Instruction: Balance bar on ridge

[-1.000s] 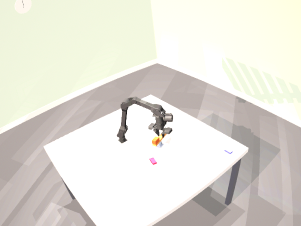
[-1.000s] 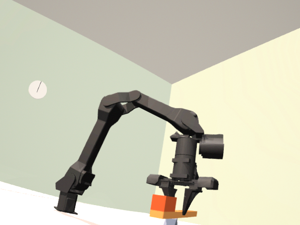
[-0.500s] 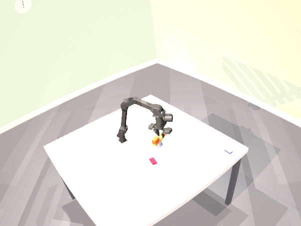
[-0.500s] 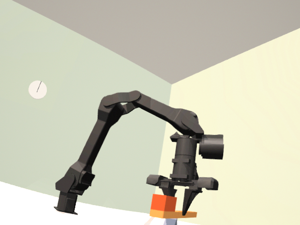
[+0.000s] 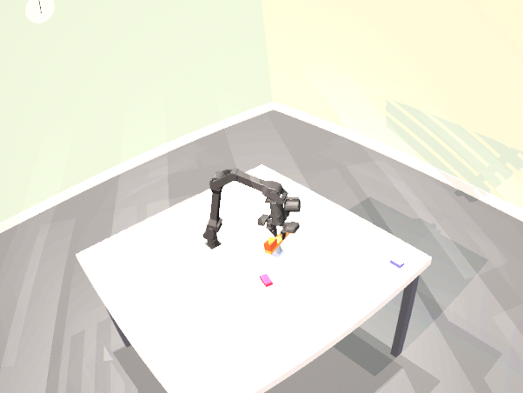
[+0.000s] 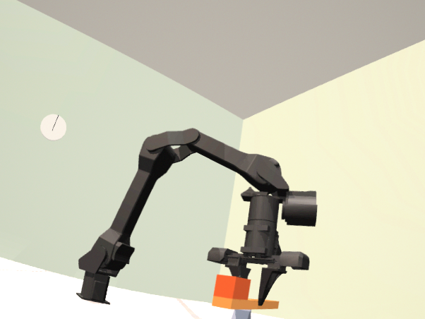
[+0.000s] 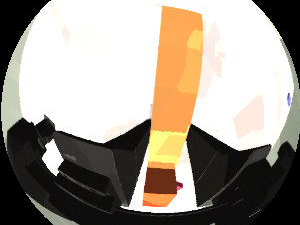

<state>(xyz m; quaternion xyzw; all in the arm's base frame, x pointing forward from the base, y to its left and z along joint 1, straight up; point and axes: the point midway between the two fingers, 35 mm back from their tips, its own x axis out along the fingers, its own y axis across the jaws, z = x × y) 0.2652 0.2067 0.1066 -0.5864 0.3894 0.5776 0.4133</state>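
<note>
The orange bar (image 5: 277, 246) (image 6: 270, 305) (image 7: 177, 64) is long and flat, with a red-orange block (image 5: 269, 246) (image 6: 224, 286) (image 7: 161, 180) on top at one end. My gripper (image 5: 279, 235) (image 6: 252, 303) (image 7: 170, 125) points down and is shut on the bar, one finger at each side, between the block and the bare end. The pale blue-grey ridge (image 5: 279, 252) (image 6: 241, 314) stands directly below the bar, nearer the block end. The bar looks about level and clear of the table. Whether its underside touches the ridge's top I cannot tell.
A pink block (image 5: 266, 280) lies on the white table (image 5: 195, 304), nearer the front than the ridge. A small blue-violet piece (image 5: 397, 263) (image 7: 288, 99) lies near the table's right corner. The arm's base (image 5: 212, 243) (image 6: 94, 287) stands to the left of the ridge.
</note>
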